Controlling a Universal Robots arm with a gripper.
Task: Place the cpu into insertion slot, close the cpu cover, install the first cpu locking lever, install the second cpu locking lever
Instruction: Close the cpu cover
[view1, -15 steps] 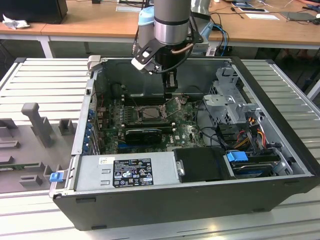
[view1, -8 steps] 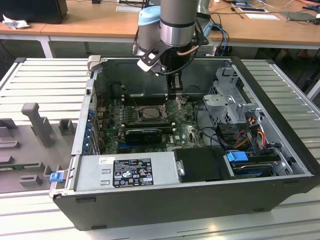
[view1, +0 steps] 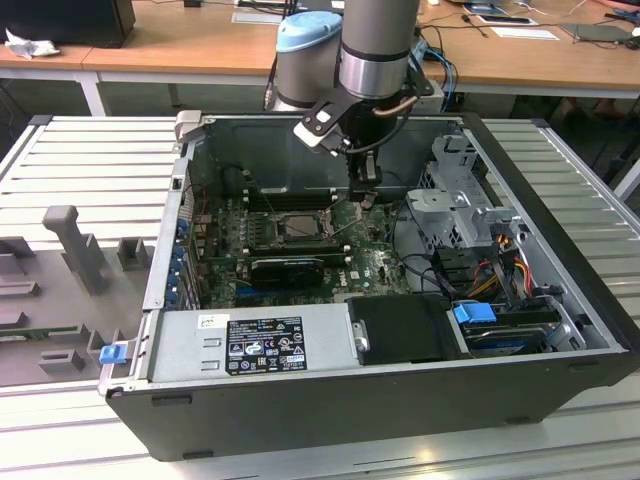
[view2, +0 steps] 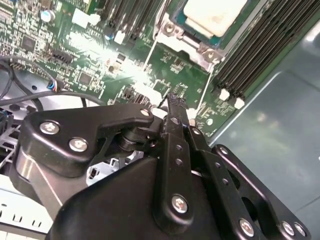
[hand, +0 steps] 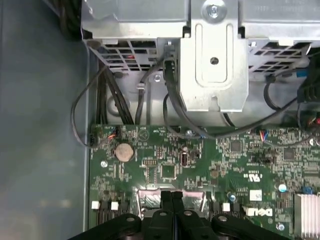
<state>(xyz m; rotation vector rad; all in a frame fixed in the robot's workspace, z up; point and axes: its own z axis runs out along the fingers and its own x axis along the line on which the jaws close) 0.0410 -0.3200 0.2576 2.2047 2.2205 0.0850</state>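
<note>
Inside the open computer case, the insertion slot (view1: 295, 228) sits on the green motherboard (view1: 375, 262). In the second wrist view the pale cpu (view2: 215, 15) lies in it, and the silver cpu cover (view2: 172, 31) frames its edge and looks lowered. A thin wire locking lever (view2: 150, 55) runs beside the socket. My gripper (view1: 363, 193) hangs just above the board, to the exterior view's right of the slot. Its black fingers (view2: 172, 107) are pressed together, shut, with nothing seen between them; my gripper's tips (hand: 172, 196) show the same in the first wrist view.
Long black RAM slots (view2: 255, 55) flank the socket. A metal drive cage (view1: 465, 200) with cables stands at the exterior view's right. A grey power supply (view1: 255, 345) fills the case's front. A coin battery (hand: 124, 151) sits on the board by the case wall.
</note>
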